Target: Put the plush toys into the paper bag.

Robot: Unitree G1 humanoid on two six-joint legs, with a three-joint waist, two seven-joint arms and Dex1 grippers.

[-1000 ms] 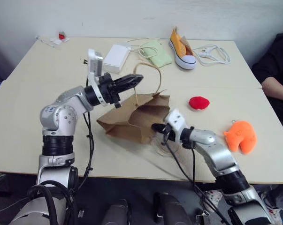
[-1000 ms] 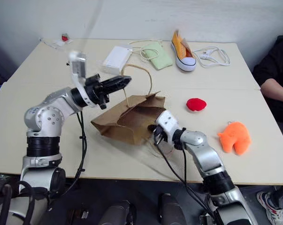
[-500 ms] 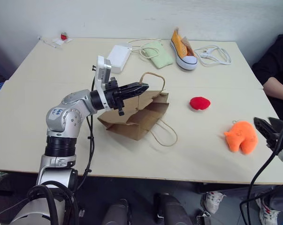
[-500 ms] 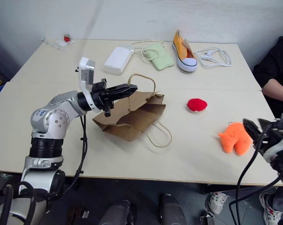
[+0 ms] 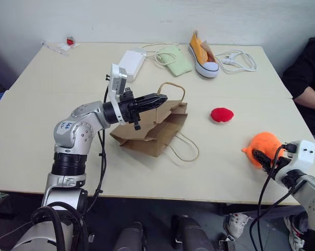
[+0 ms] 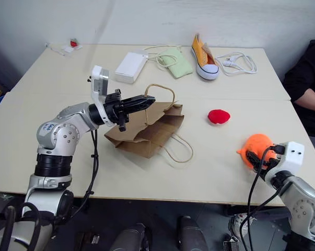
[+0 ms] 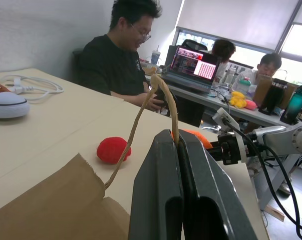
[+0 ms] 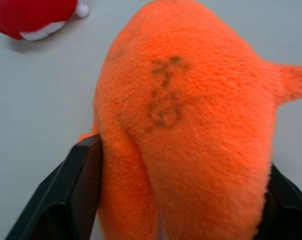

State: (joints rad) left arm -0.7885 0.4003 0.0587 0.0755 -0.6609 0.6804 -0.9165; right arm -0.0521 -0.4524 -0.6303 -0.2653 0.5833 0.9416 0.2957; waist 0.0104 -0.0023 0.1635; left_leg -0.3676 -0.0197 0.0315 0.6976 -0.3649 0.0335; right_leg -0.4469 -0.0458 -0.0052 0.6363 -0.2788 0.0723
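Right end effector (image 8: 176, 200) moved; now straddles orange plush (image 8: 191, 115).

Bare tabletop (image 5: 53, 104) fills the left of the frame, open for passage. At centre the paper bag (image 5: 149, 130) lies flat, one cord handle (image 5: 170, 86) pinched and lifted by the left gripper (image 5: 160, 98), whose arm blocks the bag's left side. Lower centre, the other handle (image 5: 186, 149) loops on the surface. Between bag and the red toy (image 5: 221, 114) runs a clear lane. Upper centre is crowded: white box (image 5: 130, 64), green pouch (image 5: 174, 59), sneaker (image 5: 202, 54), white cable (image 5: 240, 59). Lower right, the right gripper (image 5: 261, 157) brackets the orange toy (image 5: 266, 144).
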